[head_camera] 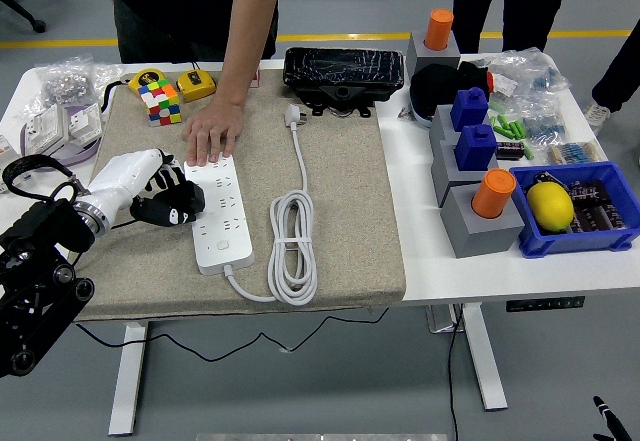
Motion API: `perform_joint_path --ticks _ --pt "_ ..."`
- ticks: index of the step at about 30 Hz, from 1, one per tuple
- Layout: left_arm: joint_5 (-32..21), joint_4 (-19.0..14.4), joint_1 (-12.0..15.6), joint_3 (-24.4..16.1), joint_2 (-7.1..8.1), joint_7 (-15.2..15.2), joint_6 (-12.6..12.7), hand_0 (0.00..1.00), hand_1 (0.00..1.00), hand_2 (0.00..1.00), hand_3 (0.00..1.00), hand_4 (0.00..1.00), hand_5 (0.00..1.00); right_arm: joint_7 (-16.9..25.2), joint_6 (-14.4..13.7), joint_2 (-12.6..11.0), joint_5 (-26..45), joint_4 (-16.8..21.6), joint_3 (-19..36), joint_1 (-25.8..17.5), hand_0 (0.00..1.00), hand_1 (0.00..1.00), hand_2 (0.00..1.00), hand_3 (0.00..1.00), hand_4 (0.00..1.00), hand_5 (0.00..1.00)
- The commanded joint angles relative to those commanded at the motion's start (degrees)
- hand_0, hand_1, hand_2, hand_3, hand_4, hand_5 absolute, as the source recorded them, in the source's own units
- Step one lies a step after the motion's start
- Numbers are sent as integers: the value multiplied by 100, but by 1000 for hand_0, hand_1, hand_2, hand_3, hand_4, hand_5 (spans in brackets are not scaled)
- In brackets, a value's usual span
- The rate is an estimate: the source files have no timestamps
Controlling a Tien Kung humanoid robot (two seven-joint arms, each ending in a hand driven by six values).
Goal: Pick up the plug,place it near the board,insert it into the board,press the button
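Note:
The white plug (294, 114) lies on the beige mat (340, 191) near its far edge. Its cable runs to a coiled bundle (292, 246) and on to the white power strip (221, 216), whose button (222, 244) sits near its near end. My left hand (172, 202), black-fingered on a white forearm, rests on the mat against the strip's left side, fingers curled and holding a black plug with a black cable. A person's hand (213, 133) lies flat on the strip's far end. The white plug is well to the right of my hand.
A Rubik's cube (159, 100), yellow tape measures (195, 84) and bagged parts (62, 121) lie at far left. A black case (342, 69) sits at the back. Grey and blue blocks with orange pegs (483, 211) and a blue bin (585, 231) stand on the right.

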Motion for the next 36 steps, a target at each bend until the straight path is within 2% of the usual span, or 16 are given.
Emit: perform_joint_path --ticks 14,33,34,36 --pt "84 11 -9 25 14 2 3 403 525 468 498 615 2 -4 -2 -6 -9 0 20 -1 819 763 745 786 998 998" --pt "142 9 -56 173 126 20 -47 404 533 478 499 618 2 6 -3 -12 7 0 23 3 819 764 745 786 998 998" --pt "145 9 -57 173 125 20 -49 421 558 515 512 637 2 5 -3 -11 5 0 26 2 820 763 745 786 998 998" --pt "148 9 -61 173 126 20 -56 421 558 515 512 637 2 5 -1 -11 5 0 29 2 820 763 745 786 998 998"
